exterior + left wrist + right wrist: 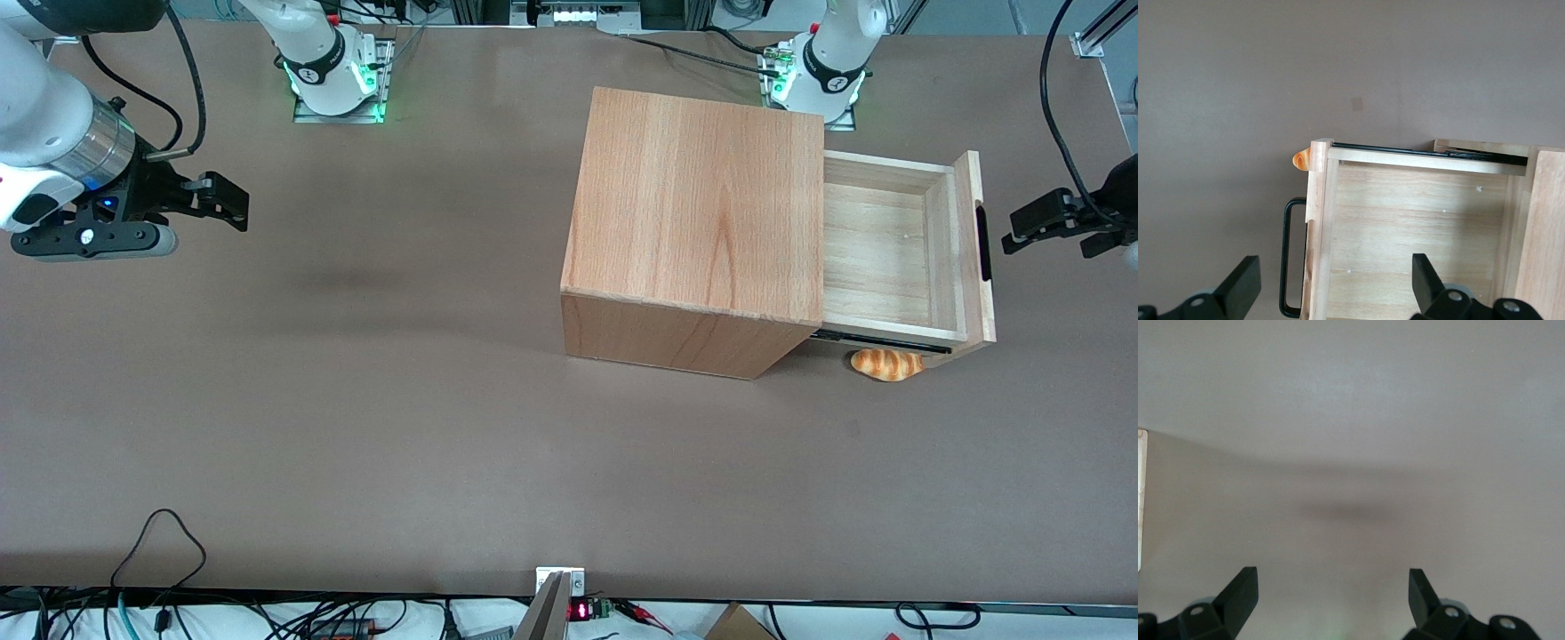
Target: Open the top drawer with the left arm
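The brown worktop (356, 400) is bare toward the parked arm's end. Past the middle, toward my end, stands the beech cabinet (693, 213), its front facing me. The top drawer (889, 249) stands well out of the cabinet's front, so its pale wooden floor and side walls lie open to view from above, with nothing lying inside. Its flat front panel is the part nearest to me, and the slim black bar handle (983, 242) sits on the outer face of that panel.

On the worktop, just under the drawer's corner that is nearer to the front camera, lies a small golden bread roll (887, 364), partly tucked beneath the panel.

My end effector (1022, 229) hangs in front of the drawer, near the handle but apart from it, touching nothing. Its two black fingers are spread wide with nothing between them.

From my wrist camera the end effector (1335, 261) looks down on the drawer (1418, 227). One finger (1245, 280) is over bare worktop outside the handle (1286, 260) and the other is over the drawer's floor. The bread roll (1301, 160) peeps out at the panel's corner.
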